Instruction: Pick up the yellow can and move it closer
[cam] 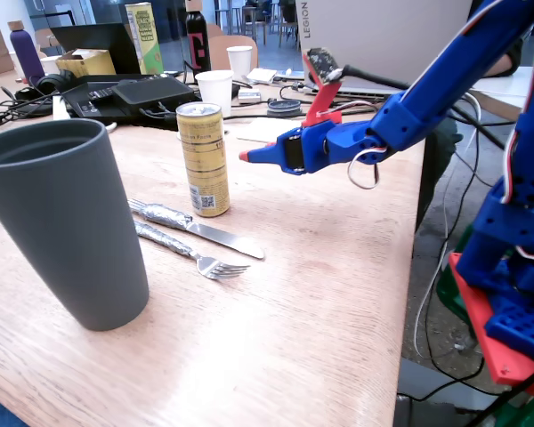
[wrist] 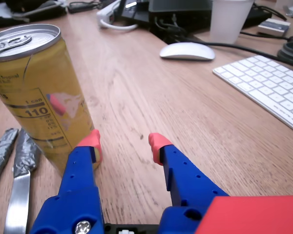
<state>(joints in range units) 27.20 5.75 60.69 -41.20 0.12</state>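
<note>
The gripper (wrist: 124, 144) hung just above the wooden table (wrist: 195, 126) with its two blue, red-tipped fingers (wrist: 157, 144) spread apart and nothing between them. In the wrist view the yellow can (wrist: 36, 92) stood upright just ahead of the gripper and to its left, its side right beside the left finger's red tip; whether the two actually touched could not be told. The can's silver top with its pull tab faced up, and dark lettering ran down its side.

In the fixed view the gripper (cam: 247, 156) pointed toward the can (cam: 204, 158) from the right, its tip level with the can's upper half and a small gap showing between them. The can's white code label sat low on the side facing the camera.

Below and to the left of the gripper lay a knife (cam: 196, 228) and a fork (cam: 191, 251), both with handles wrapped in foil, close to the can's base. Farther left of the gripper, beyond the cutlery, stood a tall grey cup (cam: 67, 222). Ahead of the gripper and to its right in the wrist view were a white mouse (wrist: 187, 50), a white keyboard (wrist: 268, 90) and a paper cup (wrist: 229, 19).
</note>
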